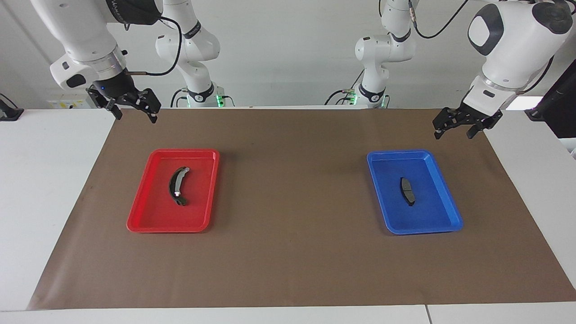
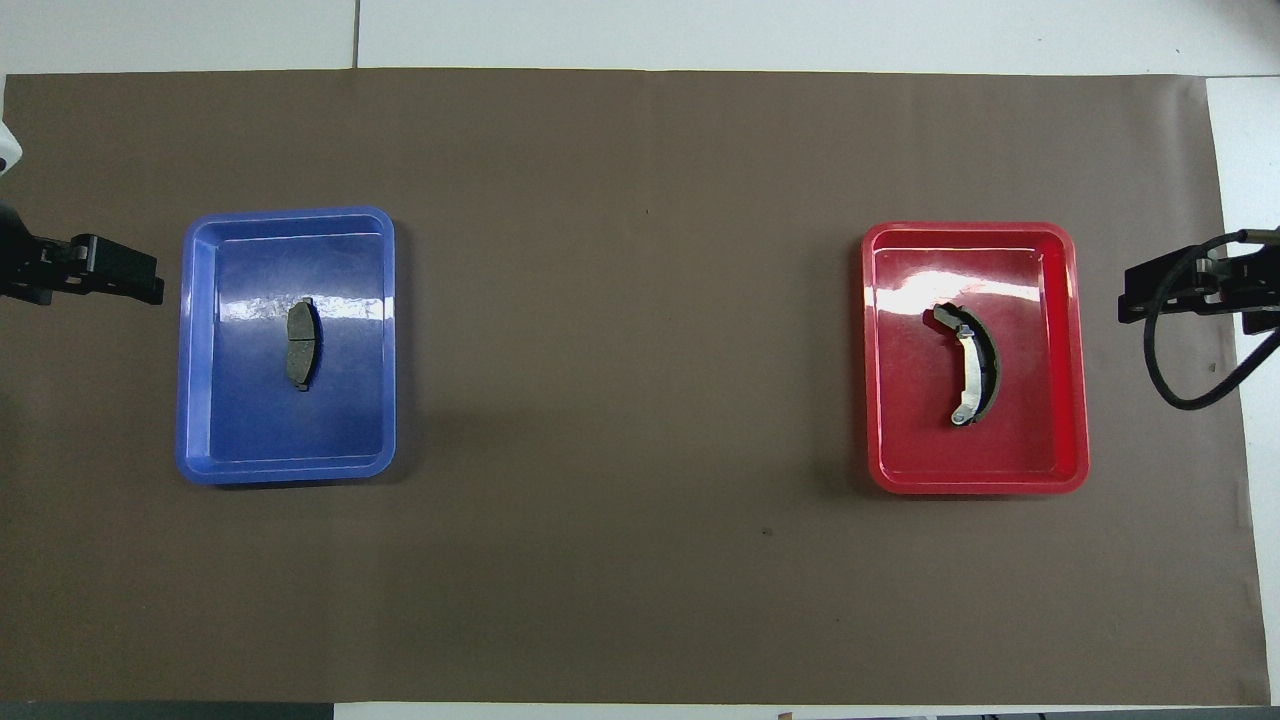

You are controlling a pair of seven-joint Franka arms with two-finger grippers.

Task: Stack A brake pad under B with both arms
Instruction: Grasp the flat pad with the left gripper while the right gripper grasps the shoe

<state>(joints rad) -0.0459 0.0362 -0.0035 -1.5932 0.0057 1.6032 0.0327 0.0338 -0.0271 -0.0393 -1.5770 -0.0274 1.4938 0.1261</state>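
Note:
The short dark grey A brake pad lies flat in the middle of a blue tray toward the left arm's end of the table. The long crescent-shaped B, black with a lighter grey strip, lies in a red tray toward the right arm's end. My left gripper hangs open and empty over the mat's edge beside the blue tray. My right gripper hangs open and empty over the mat's edge beside the red tray.
A brown mat covers the table between and around the two trays. White table surface shows at both ends. A black cable loops from the right gripper.

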